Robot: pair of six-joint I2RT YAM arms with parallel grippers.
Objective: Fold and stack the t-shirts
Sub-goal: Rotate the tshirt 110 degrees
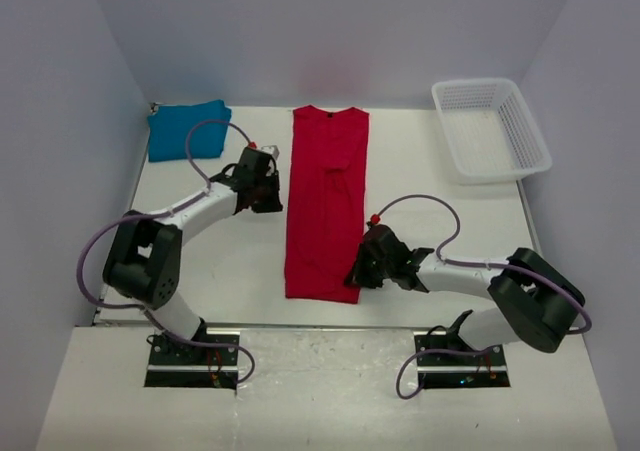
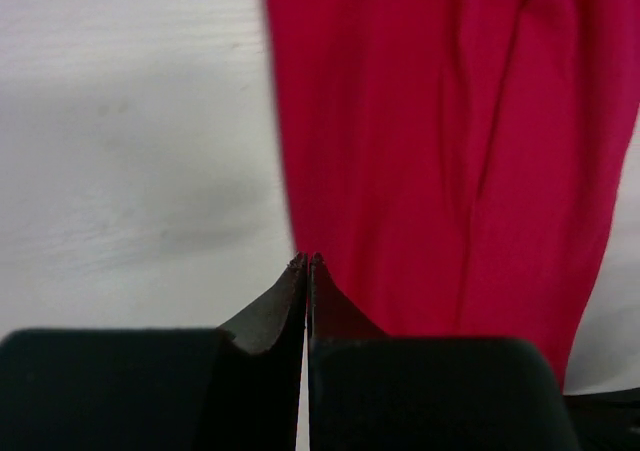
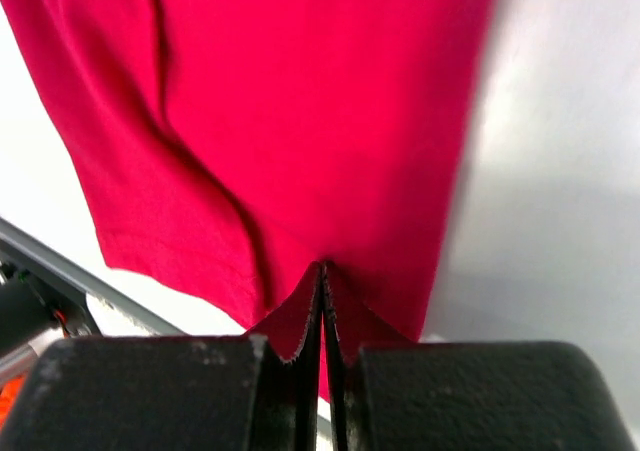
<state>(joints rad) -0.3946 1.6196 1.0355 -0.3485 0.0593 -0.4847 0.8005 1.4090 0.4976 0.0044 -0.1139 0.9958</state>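
Lying on the surface (image 1: 240,271) as a long folded strip, the red shirt (image 1: 327,206) had the left jaws pressed together just off its left edge. The right jaws were likewise closed at its near right corner; whether they pinched cloth couldn't be told. The teal shirt (image 1: 187,129) sat folded far-left of it, a basket (image 1: 534,141) far-right.

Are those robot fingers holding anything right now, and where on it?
Cannot be told. The left fingers are shut at the left edge of the red t-shirt, the right fingers at its right edge near the hem; it lies flat.
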